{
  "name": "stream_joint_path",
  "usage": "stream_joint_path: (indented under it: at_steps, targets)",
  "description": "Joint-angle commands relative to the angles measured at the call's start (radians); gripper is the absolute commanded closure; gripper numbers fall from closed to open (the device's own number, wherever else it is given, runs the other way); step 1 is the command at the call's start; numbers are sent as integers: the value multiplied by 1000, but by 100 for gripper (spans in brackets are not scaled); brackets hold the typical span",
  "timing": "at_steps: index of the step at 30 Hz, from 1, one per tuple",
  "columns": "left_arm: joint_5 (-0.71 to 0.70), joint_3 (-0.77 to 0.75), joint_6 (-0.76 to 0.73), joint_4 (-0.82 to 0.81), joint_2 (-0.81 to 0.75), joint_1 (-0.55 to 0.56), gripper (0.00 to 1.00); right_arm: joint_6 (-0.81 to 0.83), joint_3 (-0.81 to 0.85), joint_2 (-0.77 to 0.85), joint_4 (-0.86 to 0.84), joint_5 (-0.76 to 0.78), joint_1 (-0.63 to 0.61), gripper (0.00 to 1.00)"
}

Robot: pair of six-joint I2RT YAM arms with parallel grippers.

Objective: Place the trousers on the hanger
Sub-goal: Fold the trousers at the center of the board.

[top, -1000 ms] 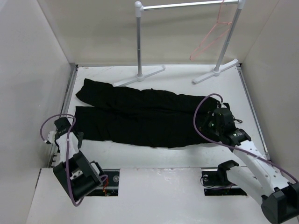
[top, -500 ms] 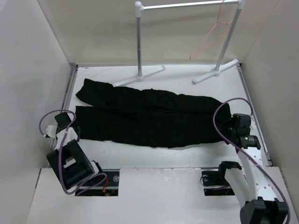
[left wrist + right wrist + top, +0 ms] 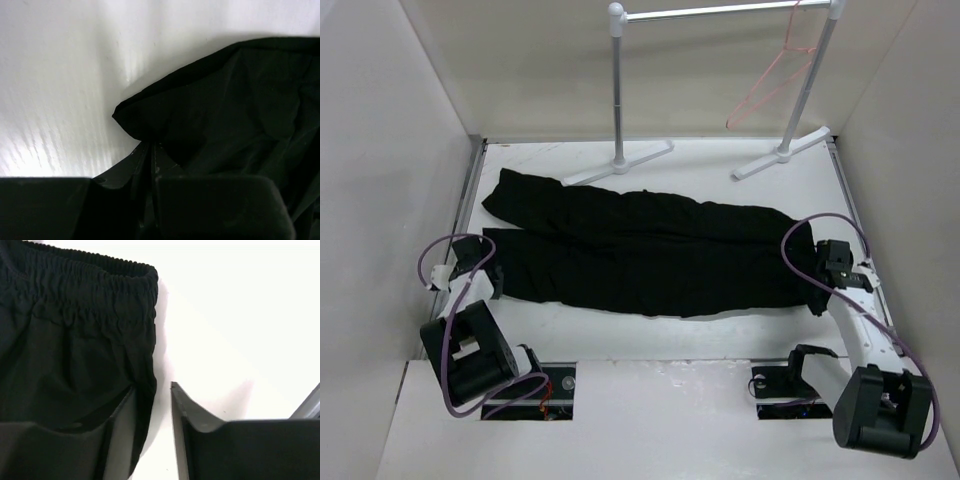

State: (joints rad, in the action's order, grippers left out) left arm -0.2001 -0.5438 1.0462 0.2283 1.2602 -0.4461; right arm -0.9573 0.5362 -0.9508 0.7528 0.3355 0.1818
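At 8 o'clock, left gripper (image 3: 148, 150): fingers pinched together on a leg-hem corner of trousers (image 3: 640, 250).
right gripper (image 3: 152, 390), 4 o'clock: fingers apart, waistband edge btwn them.
trousers: flat mid-table, 2 legs running 9 to 3 o'clock, waistband at 3.
hanger (image 3: 770, 85): hooked on rack (image 3: 618, 90) rail, 1 o'clock, well apart from trousers.

This looked like a robotics lab cell. Plain white panels (image 3: 390, 150) walled a white table (image 3: 712, 172), with a small rail rack (image 3: 617, 90) at the back.
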Motion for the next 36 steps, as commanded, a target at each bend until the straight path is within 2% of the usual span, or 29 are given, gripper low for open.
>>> stream_joint_path:
  at_steps: [1, 5, 8, 11, 18, 22, 25, 29, 36]
  targets:
    - [-13, -30, 46, 39, 1, 19, 97, -11, 30, -9, -76, 43, -9, 69]
    - [-30, -67, 43, 95, -30, 14, 100, 35, 2, -11, -147, -12, 18, 88]
    - [-61, -102, 35, 179, -83, 5, 100, 75, 7, 29, -145, -58, 69, 97]
    - [-82, -134, 29, 244, -148, -4, 100, 97, 47, 86, -123, -75, 78, 98]
    - [-151, -223, -75, 407, -297, -23, 100, 95, 102, 167, -64, -96, -32, 99]
    - [-188, -341, -139, 482, -328, -53, 100, 130, 174, 178, -35, -69, -92, 100]
    - [-206, -482, -150, 526, -276, -41, 100, 146, 218, 162, -38, -35, -117, 100]
    - [-286, -613, -149, 499, -147, 78, 100, 146, 235, 127, -116, -52, -88, 100]
    - [-364, -850, -153, 399, 177, 209, 100, 132, 389, -100, -199, -121, -20, 100]
